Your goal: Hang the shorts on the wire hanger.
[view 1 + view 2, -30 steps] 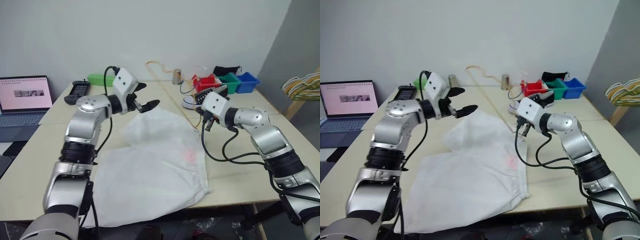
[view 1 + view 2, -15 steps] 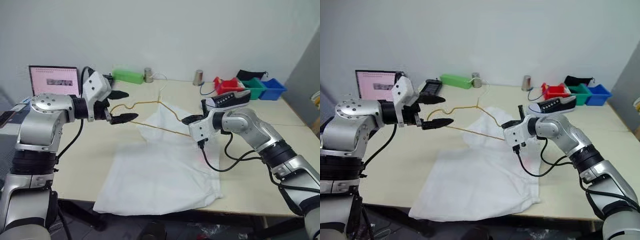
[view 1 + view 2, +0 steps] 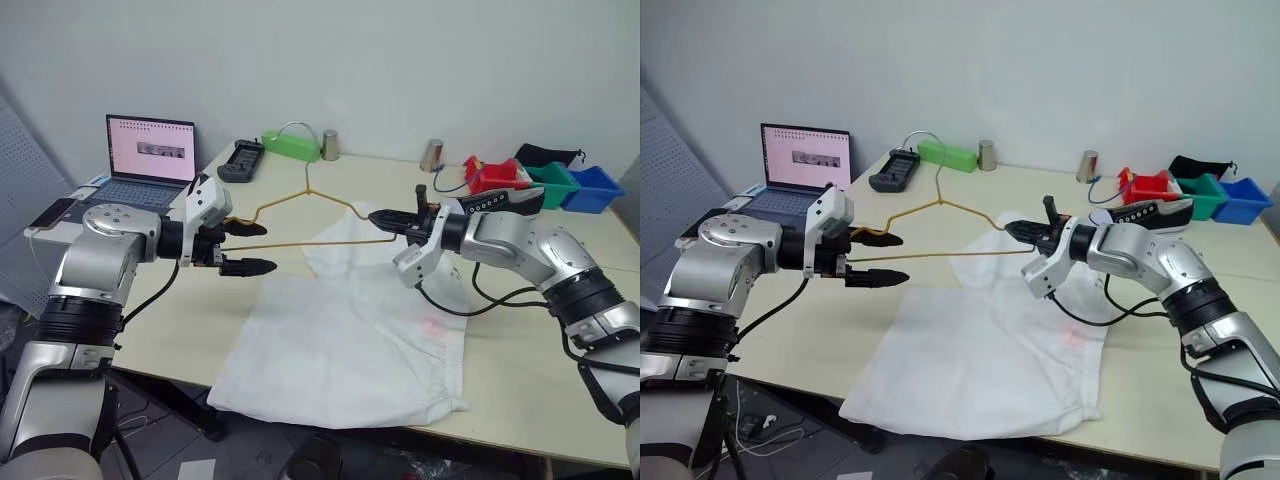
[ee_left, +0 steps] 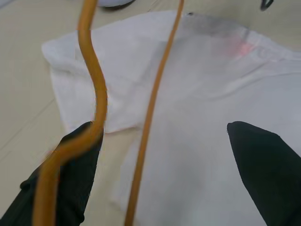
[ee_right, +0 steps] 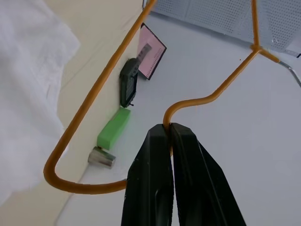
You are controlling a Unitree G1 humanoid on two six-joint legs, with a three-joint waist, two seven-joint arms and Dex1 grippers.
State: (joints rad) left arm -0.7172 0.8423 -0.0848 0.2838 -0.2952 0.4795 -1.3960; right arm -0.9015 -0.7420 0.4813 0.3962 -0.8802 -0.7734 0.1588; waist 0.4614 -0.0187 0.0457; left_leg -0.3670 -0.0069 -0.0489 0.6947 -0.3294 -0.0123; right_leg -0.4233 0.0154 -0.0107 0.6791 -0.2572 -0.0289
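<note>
1. right gripper (image 3: pixel 1018 231) pinched tight on the wire hanger (image 3: pixel 940 205) at one shoulder bend, holding it off the table (image 3: pixel 800 330) above the shorts (image 3: pixel 980 350), presumably so cloth can be threaded later.
2. left gripper (image 3: pixel 878 258) spread wide at the hanger's far end, bottom wire running between the fingers, shoulder wire against one finger (image 4: pixel 75 165); looks like a second-hold setup, not clamped yet.
3. shorts lying flat under the hanger, waistband end nearest the right gripper, untouched.
4. nothing hung yet; early stage by my read.
</note>
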